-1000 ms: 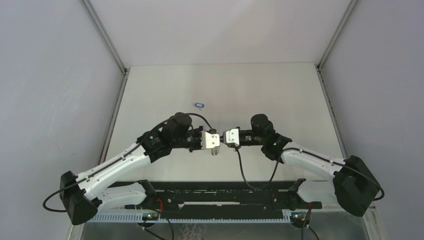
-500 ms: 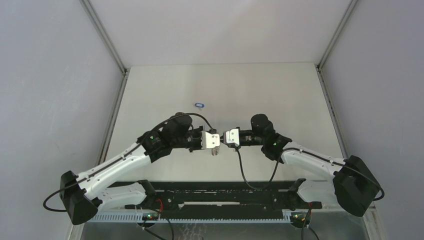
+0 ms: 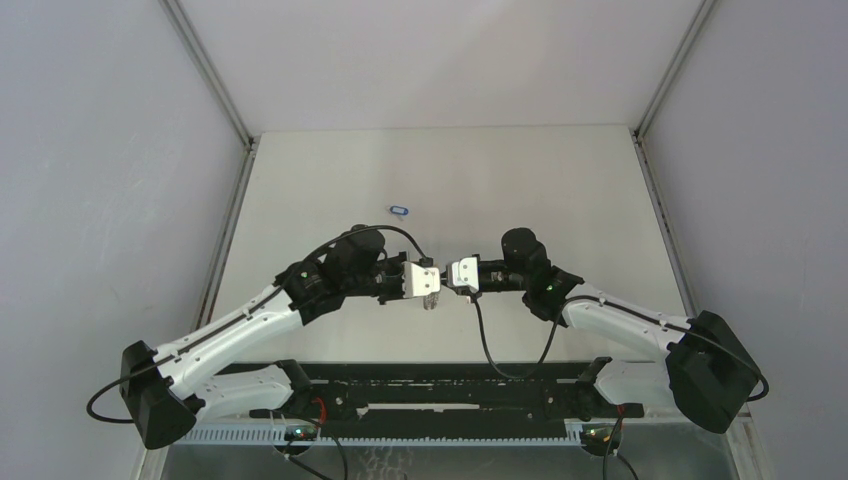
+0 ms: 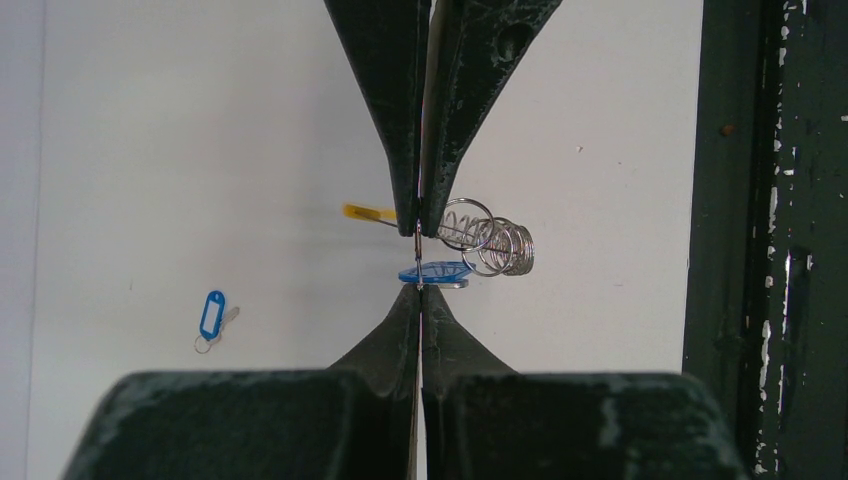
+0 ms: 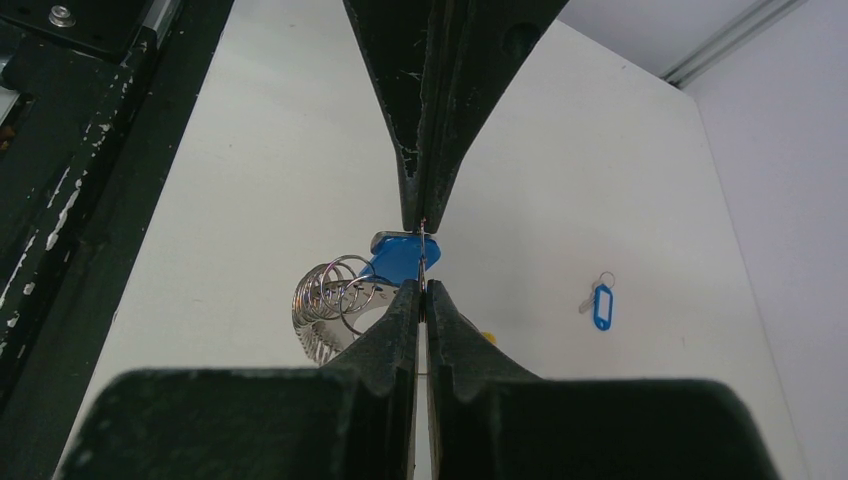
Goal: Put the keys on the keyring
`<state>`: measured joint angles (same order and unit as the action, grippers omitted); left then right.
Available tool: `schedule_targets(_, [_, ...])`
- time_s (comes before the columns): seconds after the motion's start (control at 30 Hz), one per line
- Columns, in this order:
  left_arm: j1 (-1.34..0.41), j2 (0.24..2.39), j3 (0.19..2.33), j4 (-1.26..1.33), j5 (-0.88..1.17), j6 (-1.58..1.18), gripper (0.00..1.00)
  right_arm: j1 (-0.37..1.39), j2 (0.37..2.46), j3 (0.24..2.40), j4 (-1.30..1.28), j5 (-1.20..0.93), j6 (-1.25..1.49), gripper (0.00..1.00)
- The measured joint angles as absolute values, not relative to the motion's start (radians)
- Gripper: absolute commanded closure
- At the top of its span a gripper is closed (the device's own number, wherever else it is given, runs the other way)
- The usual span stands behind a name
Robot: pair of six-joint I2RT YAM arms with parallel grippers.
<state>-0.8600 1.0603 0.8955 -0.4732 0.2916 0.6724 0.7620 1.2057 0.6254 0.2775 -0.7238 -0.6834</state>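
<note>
Above the middle of the bench [image 3: 560,190], we see the left gripper [image 4: 420,292], fingers pressed together on a blue-tagged key [image 4: 435,272], and the right gripper [image 5: 423,285] clamped on the springy coiled-wire keyring [image 5: 330,295] (a yellow tag beside it). A second key [image 3: 400,210] lies flat toward the far edge.

Hardly a thing has budged. The black wrist [image 3: 350,255] behind the left gripper [image 3: 438,284] and its cable loop [image 3: 385,230] are just where they were.
</note>
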Motion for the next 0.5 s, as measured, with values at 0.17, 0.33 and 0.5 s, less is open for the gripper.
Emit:
schedule_targets(0.17, [-0.86,1.06,0.895,-0.473,0.292,0.672,1.0,0.762,1.206,0.625,0.279,-0.723,-0.674,1.0])
schedule_targets(0.33, [-0.86,1.06,0.895,-0.473,0.293,0.665,1.0,0.763,1.206,0.625,0.281,-0.723,-0.665,1.0])
schedule_targets(0.5, [-0.86,1.06,0.895,-0.473,0.296,0.663,1.0,0.764,1.206,0.625,0.289,-0.723,-0.649,1.0])
